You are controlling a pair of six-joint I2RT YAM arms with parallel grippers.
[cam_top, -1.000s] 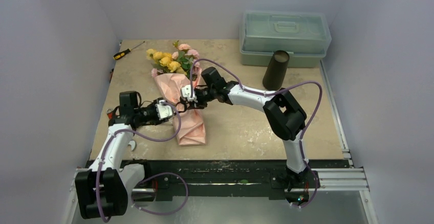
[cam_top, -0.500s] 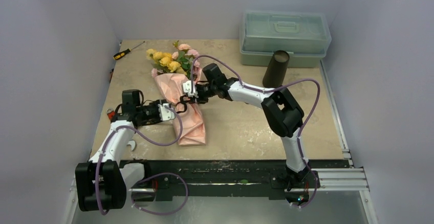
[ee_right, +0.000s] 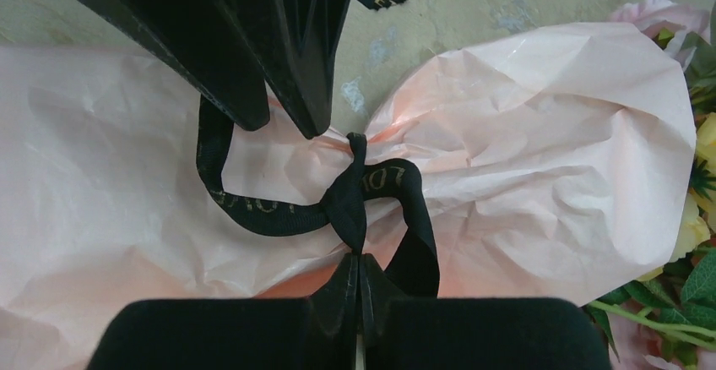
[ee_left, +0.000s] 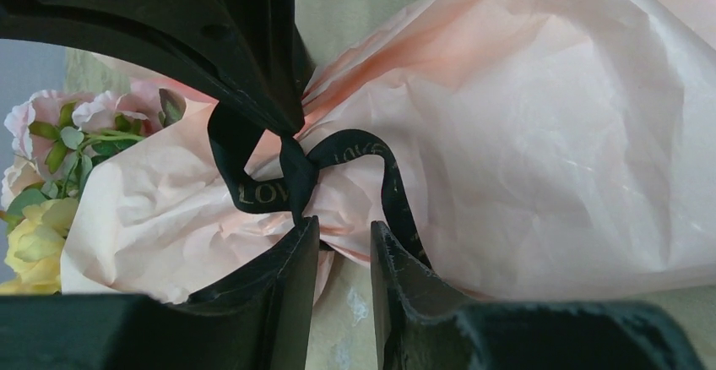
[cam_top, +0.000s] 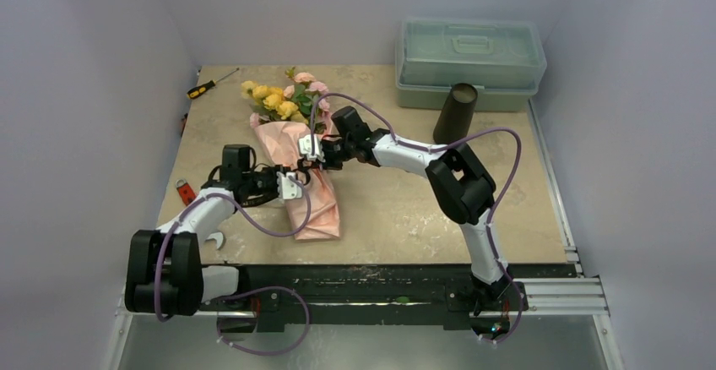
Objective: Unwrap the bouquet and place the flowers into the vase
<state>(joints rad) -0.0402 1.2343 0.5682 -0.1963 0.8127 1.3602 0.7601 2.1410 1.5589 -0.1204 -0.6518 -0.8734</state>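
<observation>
Pinching black ribbon (ee_right: 350,197) on the bouquet (cam_top: 321,209), right jaws sit closed.

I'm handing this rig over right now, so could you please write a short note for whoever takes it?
Right gripper: shut on the black ribbon at its knot.
Left gripper: open, tips close by the ribbon, holding nothing.
Bouquet: lying on the table, wrapped and tied.
Vase: upright before the lidded box, no flowers in it.
Done: nothing yet. Left: untie, unwrap, put the flowers in the vase.
</observation>
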